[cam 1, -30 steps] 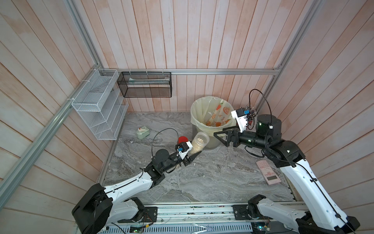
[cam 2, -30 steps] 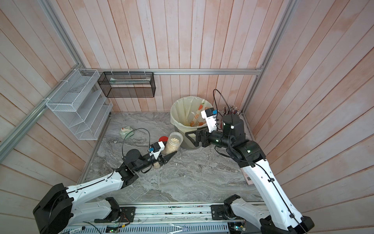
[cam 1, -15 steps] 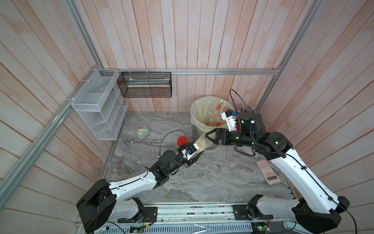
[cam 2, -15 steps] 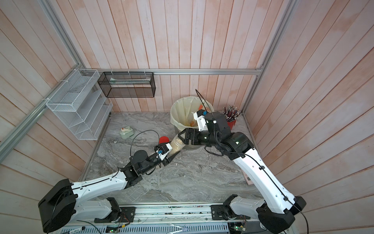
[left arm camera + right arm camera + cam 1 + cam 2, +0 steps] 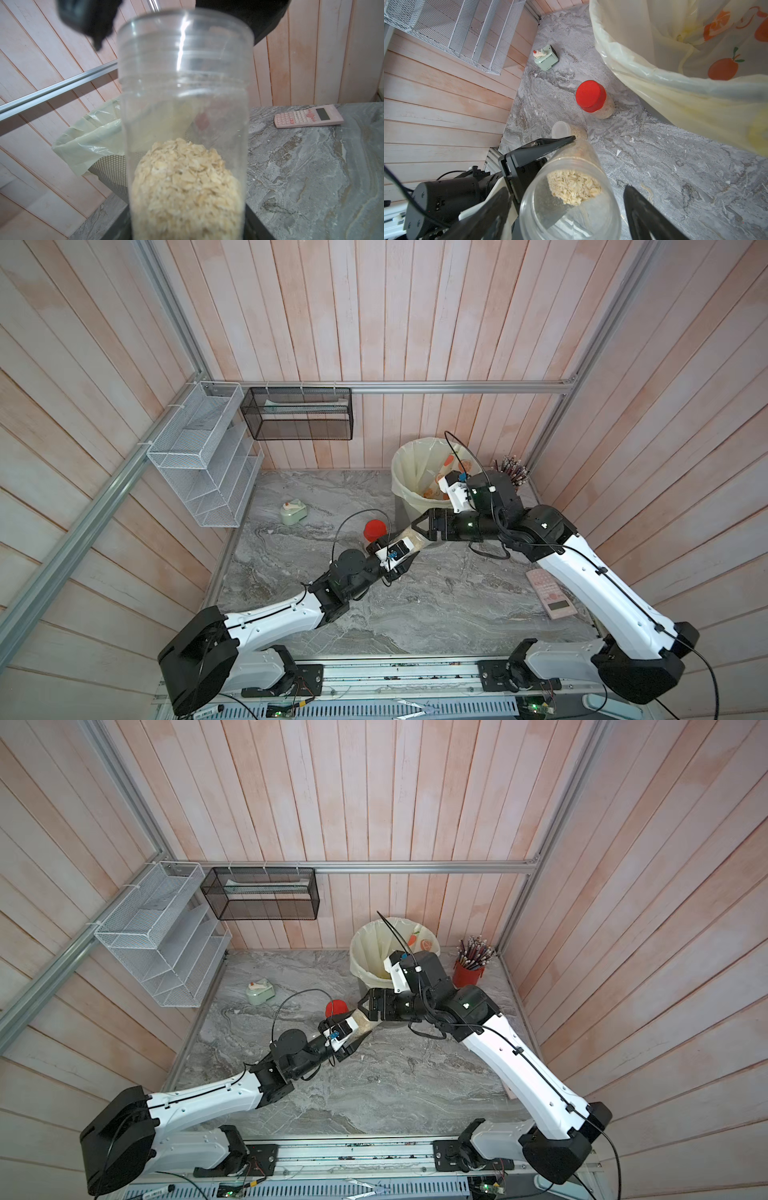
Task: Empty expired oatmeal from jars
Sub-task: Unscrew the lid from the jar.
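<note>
The left gripper (image 5: 405, 551) is closed on a lidless clear jar (image 5: 417, 537) and holds it tilted above the middle of the table (image 5: 436, 614), with its open mouth turned toward the right gripper (image 5: 419, 532). The right gripper stands open, and its black fingers (image 5: 643, 214) sit on either side of the jar's mouth. Whether they touch the rim cannot be told. Oatmeal (image 5: 187, 187) fills the lower part of the held jar, and the threaded neck is bare. In the right wrist view the flakes (image 5: 575, 187) lie heaped against one side of the jar's inside. A second jar with a red lid (image 5: 590, 96) stands upright on the table just beside the held jar, on the side toward the left edge. A third jar with a clear lid (image 5: 566, 131) stands close by, partly hidden behind a left gripper finger. The bin (image 5: 399, 472), lined with a yellowish bag, stands at the table's back edge, just behind the right gripper. A pink calculator (image 5: 550, 593) lies by the right edge, and a red pencil cup (image 5: 469, 973) stands in the back right corner.
</note>
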{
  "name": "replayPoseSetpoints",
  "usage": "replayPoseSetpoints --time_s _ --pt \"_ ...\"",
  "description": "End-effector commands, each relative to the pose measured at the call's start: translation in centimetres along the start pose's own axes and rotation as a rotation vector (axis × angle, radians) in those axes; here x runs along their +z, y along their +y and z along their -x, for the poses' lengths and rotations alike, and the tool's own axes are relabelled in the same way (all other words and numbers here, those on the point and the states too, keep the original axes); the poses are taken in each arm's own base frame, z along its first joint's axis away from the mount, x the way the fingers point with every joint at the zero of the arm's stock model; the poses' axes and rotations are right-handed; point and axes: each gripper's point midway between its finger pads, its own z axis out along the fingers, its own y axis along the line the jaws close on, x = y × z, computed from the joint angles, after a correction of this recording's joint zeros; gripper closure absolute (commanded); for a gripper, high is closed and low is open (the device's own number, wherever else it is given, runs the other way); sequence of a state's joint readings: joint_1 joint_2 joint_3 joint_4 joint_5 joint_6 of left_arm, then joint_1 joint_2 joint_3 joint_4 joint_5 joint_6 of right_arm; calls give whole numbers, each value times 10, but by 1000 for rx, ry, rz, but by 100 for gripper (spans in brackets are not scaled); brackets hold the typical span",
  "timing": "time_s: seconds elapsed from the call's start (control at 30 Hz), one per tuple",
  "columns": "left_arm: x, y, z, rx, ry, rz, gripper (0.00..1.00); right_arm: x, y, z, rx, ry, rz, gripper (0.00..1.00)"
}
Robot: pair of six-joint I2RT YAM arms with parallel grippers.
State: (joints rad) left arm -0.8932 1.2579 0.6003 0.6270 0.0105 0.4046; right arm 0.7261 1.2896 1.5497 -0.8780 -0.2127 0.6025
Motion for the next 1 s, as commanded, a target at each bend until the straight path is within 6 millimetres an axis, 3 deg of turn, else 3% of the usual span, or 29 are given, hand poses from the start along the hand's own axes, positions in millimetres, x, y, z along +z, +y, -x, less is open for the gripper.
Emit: replayPoseSetpoints --time_s 0.0,0.27,0.53,0.6,0.73,0.83,0.97 --pt "0 9 16 15 -44 37 97 -7 0 2 -10 -10 -20 14" --pt "-1 9 16 13 -46 37 96 -3 -5 -4 -22 13 -35 19" --pt "0 7 15 11 -38 25 96 2 -5 -9 -47 41 -37 31" --pt "1 0 15 -1 -35 -25 96 3 -3 -10 -73 48 -32 38" --pt "-4 -16 22 -51 -54 -144 96 1 6 -8 -215 44 -27 46" --pt "-14 -18 29 -123 -99 -223 96 -5 16 -8 -369 14 37 51" --pt "-27 -14 35 -215 -152 -316 96 -16 41 -25 -620 10 221 52"
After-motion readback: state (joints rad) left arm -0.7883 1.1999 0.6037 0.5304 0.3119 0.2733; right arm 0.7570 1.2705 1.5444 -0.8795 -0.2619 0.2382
